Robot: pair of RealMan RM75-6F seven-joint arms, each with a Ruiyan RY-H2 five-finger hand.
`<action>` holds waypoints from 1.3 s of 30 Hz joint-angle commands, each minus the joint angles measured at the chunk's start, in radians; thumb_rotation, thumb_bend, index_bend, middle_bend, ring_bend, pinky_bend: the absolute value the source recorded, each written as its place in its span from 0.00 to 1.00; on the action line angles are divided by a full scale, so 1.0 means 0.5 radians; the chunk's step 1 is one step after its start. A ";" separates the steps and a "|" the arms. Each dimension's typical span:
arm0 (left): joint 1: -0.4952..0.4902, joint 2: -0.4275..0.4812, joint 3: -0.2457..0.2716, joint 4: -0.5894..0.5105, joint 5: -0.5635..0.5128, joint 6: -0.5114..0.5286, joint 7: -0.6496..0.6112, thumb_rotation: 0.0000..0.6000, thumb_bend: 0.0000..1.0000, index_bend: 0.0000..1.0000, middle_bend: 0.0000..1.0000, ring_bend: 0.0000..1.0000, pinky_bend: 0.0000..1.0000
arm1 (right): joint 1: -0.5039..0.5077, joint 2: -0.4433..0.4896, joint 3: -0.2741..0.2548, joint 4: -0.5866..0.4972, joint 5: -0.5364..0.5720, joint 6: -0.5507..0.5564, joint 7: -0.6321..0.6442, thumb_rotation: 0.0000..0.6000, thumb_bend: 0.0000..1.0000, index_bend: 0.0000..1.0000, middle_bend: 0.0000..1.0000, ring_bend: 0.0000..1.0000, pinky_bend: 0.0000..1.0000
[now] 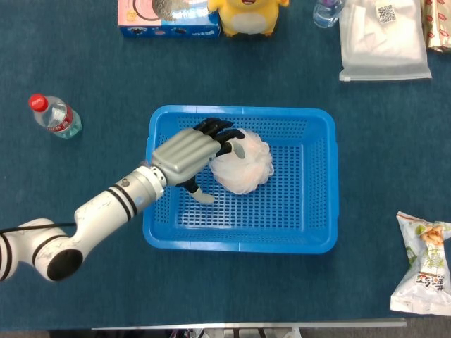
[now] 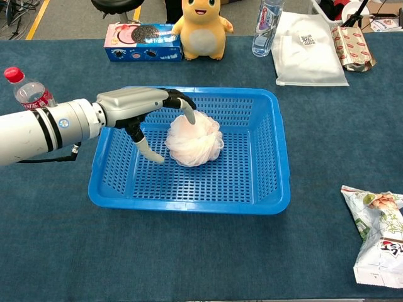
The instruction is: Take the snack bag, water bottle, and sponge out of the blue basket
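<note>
The blue basket (image 1: 320, 176) (image 2: 267, 182) sits mid-table with a pale pink mesh sponge (image 1: 246, 163) (image 2: 198, 143) inside it, near the centre. My left hand (image 1: 189, 155) (image 2: 141, 107) reaches into the basket from the left, fingers apart, their tips over the sponge's left top and the thumb low beside it; it grips nothing. The water bottle (image 1: 55, 116) (image 2: 28, 93) with a red cap stands on the cloth left of the basket. The snack bag (image 1: 423, 264) (image 2: 378, 236) lies at the right edge. My right hand is out of sight.
Along the far edge stand a cookie box (image 1: 168, 17) (image 2: 143, 41), a yellow plush toy (image 1: 246, 15) (image 2: 200, 28), a second clear bottle (image 2: 264, 28) and a white packet (image 1: 384, 39) (image 2: 308, 50). A striped snack pack (image 2: 352, 45) lies far right.
</note>
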 commanded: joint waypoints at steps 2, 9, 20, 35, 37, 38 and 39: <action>-0.028 -0.045 -0.011 0.055 -0.035 -0.026 0.003 1.00 0.05 0.26 0.13 0.03 0.00 | -0.006 0.003 -0.005 0.005 0.002 -0.003 0.013 1.00 0.00 0.19 0.31 0.34 0.58; -0.066 -0.109 -0.006 0.140 -0.079 -0.073 0.010 1.00 0.05 0.27 0.14 0.04 0.00 | -0.015 0.005 -0.009 0.010 0.002 0.000 0.026 1.00 0.00 0.19 0.31 0.34 0.58; -0.101 -0.202 -0.029 0.215 -0.101 -0.079 -0.014 1.00 0.05 0.27 0.14 0.07 0.00 | -0.028 -0.005 -0.012 0.035 0.014 0.000 0.047 1.00 0.00 0.19 0.32 0.34 0.58; -0.130 -0.339 -0.049 0.314 -0.027 -0.073 -0.118 1.00 0.05 0.27 0.14 0.08 0.04 | -0.052 -0.005 -0.016 0.051 0.018 0.021 0.073 1.00 0.00 0.19 0.33 0.34 0.58; -0.134 -0.359 -0.047 0.336 -0.021 -0.075 -0.126 1.00 0.05 0.27 0.14 0.08 0.05 | -0.055 -0.006 -0.016 0.054 0.020 0.022 0.077 1.00 0.00 0.19 0.33 0.34 0.58; -0.135 -0.367 -0.045 0.344 -0.018 -0.076 -0.129 1.00 0.05 0.27 0.14 0.08 0.05 | -0.057 -0.006 -0.016 0.055 0.021 0.023 0.078 1.00 0.00 0.19 0.33 0.34 0.58; -0.136 -0.374 -0.044 0.354 -0.014 -0.075 -0.130 1.00 0.05 0.27 0.14 0.08 0.06 | -0.058 -0.006 -0.016 0.057 0.022 0.024 0.079 1.00 0.00 0.19 0.33 0.34 0.58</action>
